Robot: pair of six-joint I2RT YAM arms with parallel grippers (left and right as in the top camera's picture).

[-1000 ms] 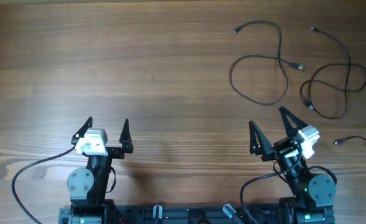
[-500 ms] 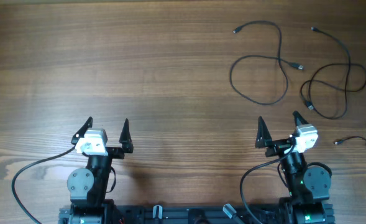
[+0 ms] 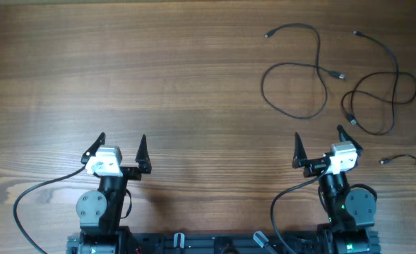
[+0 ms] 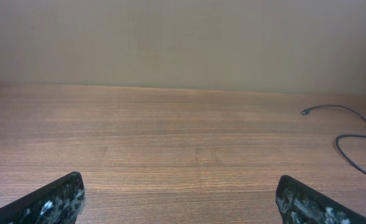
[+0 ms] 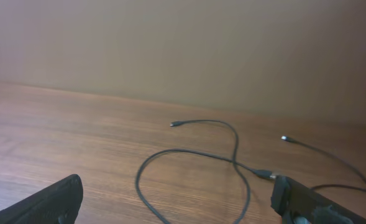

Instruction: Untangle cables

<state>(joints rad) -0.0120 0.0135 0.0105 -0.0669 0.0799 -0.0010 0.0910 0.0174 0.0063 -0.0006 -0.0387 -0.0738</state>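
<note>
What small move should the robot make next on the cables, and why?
Probably extend the right gripper forward toward the nearest loop of the cables. Both it and the left gripper sit open and empty near the base, and the cables all lie ahead on the right arm's side, out of the left's easy reach.

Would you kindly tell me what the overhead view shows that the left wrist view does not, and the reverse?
Only overhead: the right gripper, open, plus two more cables, a looped cable and a short cable at the frame's right edge. Only left wrist: the plain wall beyond. Both: the wooden table, the open left gripper and the leftmost cable with its plug end.
</note>
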